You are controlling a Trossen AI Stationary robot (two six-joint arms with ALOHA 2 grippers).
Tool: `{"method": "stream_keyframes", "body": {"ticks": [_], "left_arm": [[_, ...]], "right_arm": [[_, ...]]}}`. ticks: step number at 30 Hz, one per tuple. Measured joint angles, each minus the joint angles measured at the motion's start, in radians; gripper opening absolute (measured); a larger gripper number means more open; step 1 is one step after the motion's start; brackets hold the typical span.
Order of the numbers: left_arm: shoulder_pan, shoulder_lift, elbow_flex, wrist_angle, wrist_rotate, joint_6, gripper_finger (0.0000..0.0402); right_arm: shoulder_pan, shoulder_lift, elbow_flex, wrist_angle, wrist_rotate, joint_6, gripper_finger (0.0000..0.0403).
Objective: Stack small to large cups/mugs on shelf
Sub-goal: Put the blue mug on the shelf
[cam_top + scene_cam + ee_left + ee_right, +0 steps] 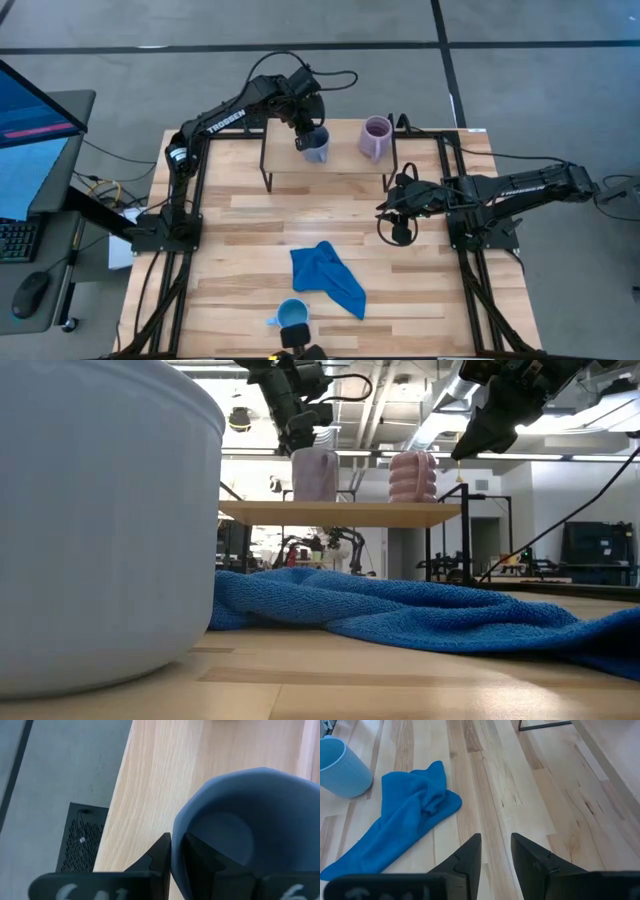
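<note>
On the shelf (340,160) at the worktop's (240,260) far edge, the left pincer (307,138) straddles the rim of the grey-blue mug (317,147), fingers narrowly parted around its wall. The pale purple mug (376,138) stands beside it. The right pincer (398,205) hovers partly open, empty. The light blue mug (292,314) sits by a blue cloth (328,278).

On the shelf (340,160) the grey-blue mug (316,146) and purple mug (376,138) leave a narrow gap, while the blue cloth (328,277) and light blue mug (292,314) block the table's near middle.
</note>
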Motion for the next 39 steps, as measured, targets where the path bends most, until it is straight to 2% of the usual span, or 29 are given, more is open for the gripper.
{"method": "stream_keyframes", "body": {"ticks": [14,20,39], "left_arm": [[-0.006,0.012,-0.002,0.111,0.041,0.025,0.0036],[-0.016,0.011,-0.001,0.110,0.041,0.082,0.0036],[-0.017,0.008,0.001,0.143,0.022,0.068,0.0057]], "right_arm": [[0.000,0.000,0.000,-0.001,0.000,0.000,0.0128],[0.000,0.000,0.000,-0.005,0.000,0.000,0.0128],[0.000,0.000,0.000,-0.005,0.000,0.000,0.0128]]}}
